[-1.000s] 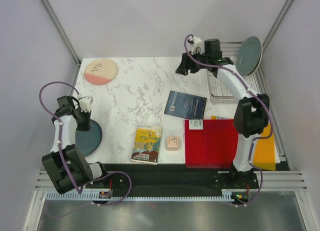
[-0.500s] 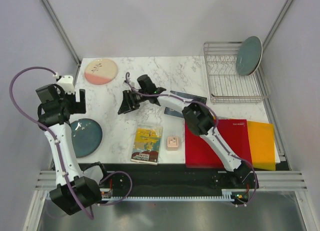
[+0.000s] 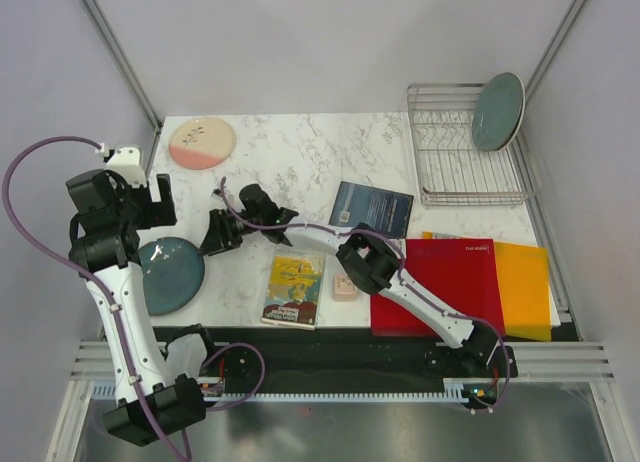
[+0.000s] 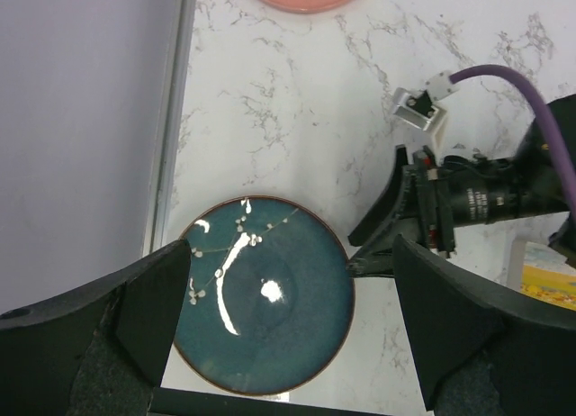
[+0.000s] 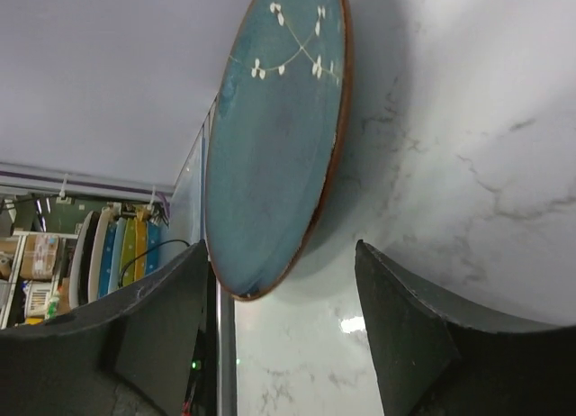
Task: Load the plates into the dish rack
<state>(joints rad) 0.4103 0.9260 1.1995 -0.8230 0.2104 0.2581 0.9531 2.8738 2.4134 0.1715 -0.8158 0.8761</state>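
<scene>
The dark teal-blue plate point(image 3: 172, 274) lay flat on the table point(image 3: 290, 162) near its near-left corner, white sprigs showing on the glaze. The cream-and-pink plate point(image 3: 202, 143) lay flat at the far-left corner. The grey-green plate point(image 3: 497, 111) stood on edge in the far-right end of the dish rack point(image 3: 450, 172), which sat at the far-right corner of the table.

The right gripper point(image 3: 213, 240) sat low over the table just beside the right rim of the dark teal-blue plate. Its jaws were apart and pointed at the rim. Whether a finger touched the plate could not be told. The right arm was stretched out long and low from its base at the near edge, reaching leftward across the table and passing between the yellow book point(image 3: 295, 287) and the dark blue book point(image 3: 371, 209).

The left gripper point(image 4: 288, 290) hung above the same plate, pointing forward and partly down, with its jaws spread wide and nothing between them. The left arm stood raised over the left edge of the table, with its elbow high.

The red mat point(image 3: 440, 282) lay flat near the near-right corner.
</scene>
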